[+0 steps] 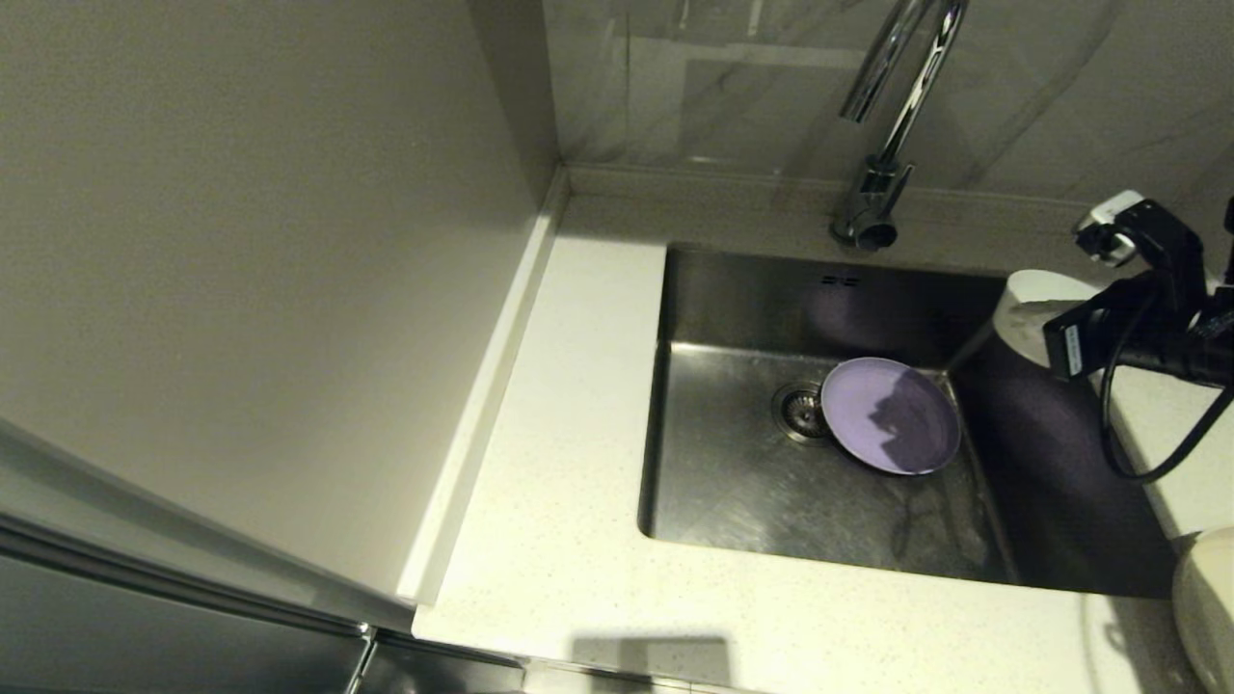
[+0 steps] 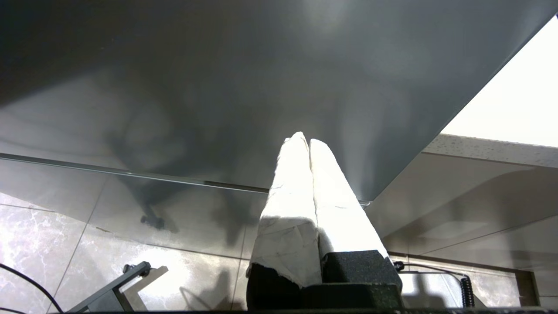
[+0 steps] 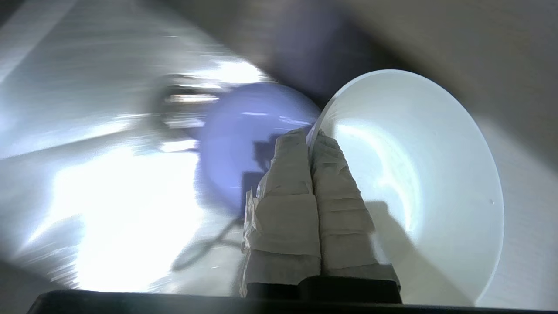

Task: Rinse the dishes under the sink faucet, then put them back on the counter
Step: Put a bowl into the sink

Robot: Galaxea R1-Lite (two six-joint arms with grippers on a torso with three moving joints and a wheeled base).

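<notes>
Setting: a kitchen corner with a pale wall on the left, a marbled back wall, and an off-white speckled tabletop (image 1: 569,540) wrapped around a stainless sink (image 1: 733,482).
Faucet: the chrome faucet (image 1: 882,145) stands behind the basin, its spout over the back of the sink; no water stream is visible.
Purple plate: the lavender plate (image 1: 892,414) lies flat on the sink floor, its edge just beside the round drain (image 1: 798,410).
White bowl: the small white bowl (image 3: 414,183) is held tilted over the sink's right edge.
Cream plate: a beige rim (image 1: 1205,598) shows at the near right corner of the tabletop, mostly cut off.
Right claw: the right claw (image 3: 311,135) is clenched on the white bowl's rim, one finger inside and one outside.
Left claw: the left claw (image 2: 304,139) is closed on nothing, parked low beside the cabinet front.
Step in hand: probably carrying the bowl between tabletop and basin; the blurred wrist view does not settle which way.
Next move: if unrinsed, the bowl needs bringing under the spout with its open side up, clear of the purple plate below.
</notes>
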